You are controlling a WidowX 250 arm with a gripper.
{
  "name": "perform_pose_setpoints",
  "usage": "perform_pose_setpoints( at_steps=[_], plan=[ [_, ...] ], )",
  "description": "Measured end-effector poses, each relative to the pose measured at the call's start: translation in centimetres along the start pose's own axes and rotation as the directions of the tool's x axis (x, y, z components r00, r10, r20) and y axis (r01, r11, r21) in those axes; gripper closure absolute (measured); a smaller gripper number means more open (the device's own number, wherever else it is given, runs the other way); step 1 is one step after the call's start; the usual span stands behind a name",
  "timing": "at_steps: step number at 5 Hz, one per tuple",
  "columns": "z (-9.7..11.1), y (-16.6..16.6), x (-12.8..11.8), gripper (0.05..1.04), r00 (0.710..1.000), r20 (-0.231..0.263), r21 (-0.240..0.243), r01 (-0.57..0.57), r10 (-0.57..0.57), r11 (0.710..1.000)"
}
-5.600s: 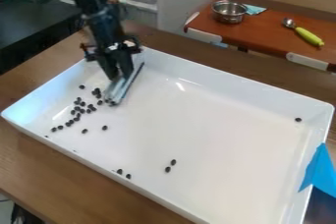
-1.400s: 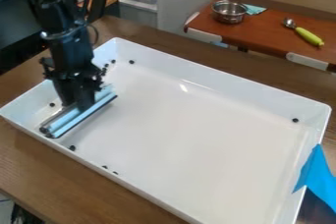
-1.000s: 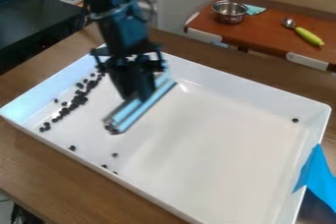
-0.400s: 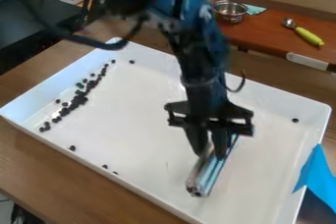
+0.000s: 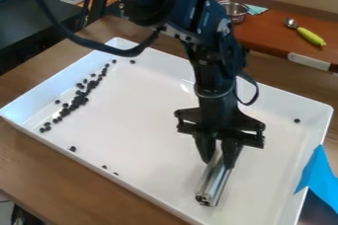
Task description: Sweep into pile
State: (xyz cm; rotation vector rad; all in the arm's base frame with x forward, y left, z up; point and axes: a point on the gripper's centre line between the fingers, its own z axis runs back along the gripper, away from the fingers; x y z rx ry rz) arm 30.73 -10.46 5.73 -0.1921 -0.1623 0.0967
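Note:
My black gripper (image 5: 220,159) hangs over the right front half of the white tray (image 5: 158,120), its fingers closed around a silvery sweeping bar (image 5: 213,182). The bar slants low over the tray floor, its near end by the front wall. A long band of small black pieces (image 5: 79,99) runs along the tray's left side. A few single pieces lie apart: one (image 5: 72,148) and two more near the front left wall, one (image 5: 133,61) by the back corner, and one (image 5: 297,120) near the right wall.
Blue tape (image 5: 320,172) is stuck over the tray's right edge. Behind the wooden table (image 5: 39,162), a metal bowl (image 5: 233,11) and a spoon with a green handle (image 5: 310,36) rest on a red-brown surface. The tray walls surround the bar.
The gripper has carried the bar from the tray's left side to the right front. Pieces formerly scattered at the left now form a band, and the pair near the front middle has gone from there.

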Motion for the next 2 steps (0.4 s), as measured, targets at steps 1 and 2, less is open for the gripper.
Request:
perform_pose_setpoints(
  at_steps=[1,2],
  plan=[
    [0.05,0.97,0.18,0.689,0.999,0.015,0.079,-0.032,0.031,0.996],
    [0.68,0.98,0.05,0.373,0.999,-0.017,0.124,-0.030,0.033,0.992]
  ],
)
